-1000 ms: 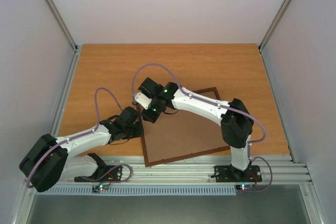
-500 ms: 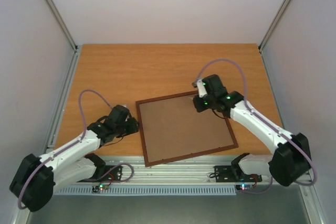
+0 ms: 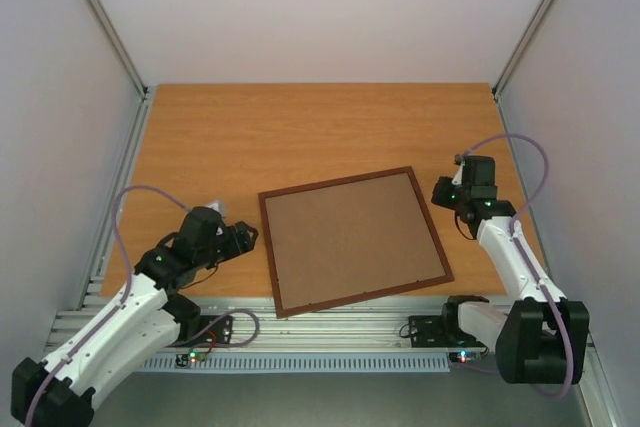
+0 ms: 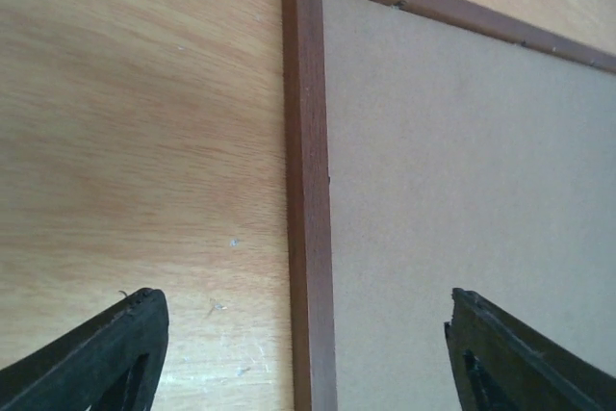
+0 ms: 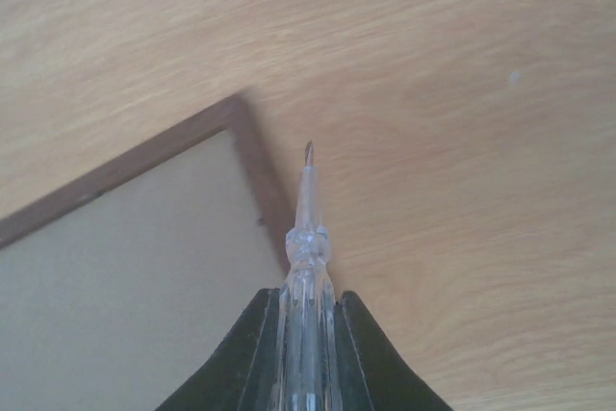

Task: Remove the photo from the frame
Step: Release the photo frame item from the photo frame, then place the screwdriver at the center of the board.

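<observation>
The frame (image 3: 350, 237) lies face down on the wooden table, its brown hardboard back up inside a thin reddish-brown rail (image 4: 306, 141). The photo is hidden under it. My left gripper (image 3: 246, 236) hovers at the frame's left rail, open, with one finger over the table and the other over the back (image 4: 306, 303). Nothing sits between its fingers. My right gripper (image 3: 465, 169) is just right of the frame's far right corner (image 5: 236, 103). It is shut (image 5: 308, 300) on a clear-handled pointed tool (image 5: 308, 228), whose tip hangs above bare table.
The wooden table (image 3: 300, 127) is bounded by white walls on three sides and by a metal rail (image 3: 350, 322) along the near edge, where both arm bases are bolted.
My right arm has swung from the frame's far left corner across to its right side, still holding the tool. My left gripper has drawn back leftward and opened.
</observation>
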You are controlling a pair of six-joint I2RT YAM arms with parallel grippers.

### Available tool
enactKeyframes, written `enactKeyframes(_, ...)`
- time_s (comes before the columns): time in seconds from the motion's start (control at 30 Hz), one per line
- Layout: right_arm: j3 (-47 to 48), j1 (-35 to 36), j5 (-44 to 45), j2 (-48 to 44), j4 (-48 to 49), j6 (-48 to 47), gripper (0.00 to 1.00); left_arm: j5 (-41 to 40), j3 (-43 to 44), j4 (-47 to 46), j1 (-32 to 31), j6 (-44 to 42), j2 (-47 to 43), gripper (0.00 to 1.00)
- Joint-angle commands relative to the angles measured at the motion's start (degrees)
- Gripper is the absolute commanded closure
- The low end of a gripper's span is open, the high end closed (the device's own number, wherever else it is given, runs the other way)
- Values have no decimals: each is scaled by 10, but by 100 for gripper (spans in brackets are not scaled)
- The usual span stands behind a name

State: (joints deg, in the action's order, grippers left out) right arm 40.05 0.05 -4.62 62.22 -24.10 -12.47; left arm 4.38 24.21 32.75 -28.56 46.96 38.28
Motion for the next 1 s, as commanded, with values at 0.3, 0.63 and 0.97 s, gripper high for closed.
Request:
enactKeyframes(0.3,-12,-161,-108,166,150,88,98,-6,-2,33,7,-20,-3,10)
enactKeyframes(0.63,28,-231,-178,271,111,121,72,38,8,-10,7,-35,74,9)
enactKeyframes(0.97,18,-233,-141,234,60,109,55,81,15,-18,7,-45,114,9)
